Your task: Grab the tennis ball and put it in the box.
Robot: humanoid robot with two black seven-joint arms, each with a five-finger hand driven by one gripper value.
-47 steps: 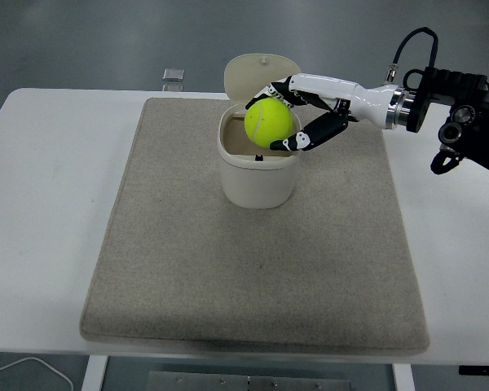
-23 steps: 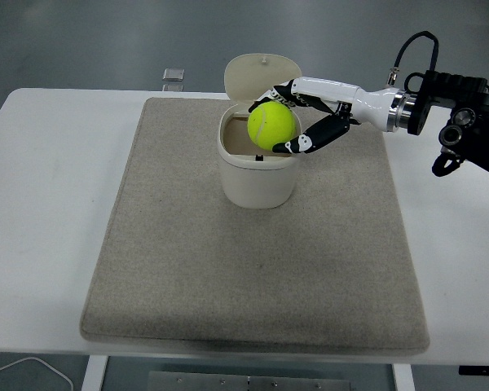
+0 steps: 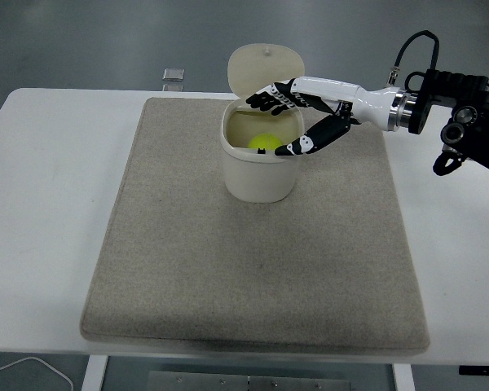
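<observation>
The yellow-green tennis ball (image 3: 265, 142) lies inside the cream round box (image 3: 261, 177), which stands on the beige mat with its lid (image 3: 266, 68) hinged up at the back. My right hand (image 3: 281, 122) hovers just above the box's right rim with fingers spread, holding nothing. The ball is partly hidden by the box wall. My left arm is out of view.
The beige mat (image 3: 187, 269) covers most of the white table (image 3: 49, 179). A small grey square object (image 3: 173, 75) shows just beyond the table's far edge behind the mat. A white cable (image 3: 33, 368) shows below the table's near edge at left.
The right hand's fingers have opened and let go of the ball, which has dropped from above the rim into the box. The box shifted slightly.
</observation>
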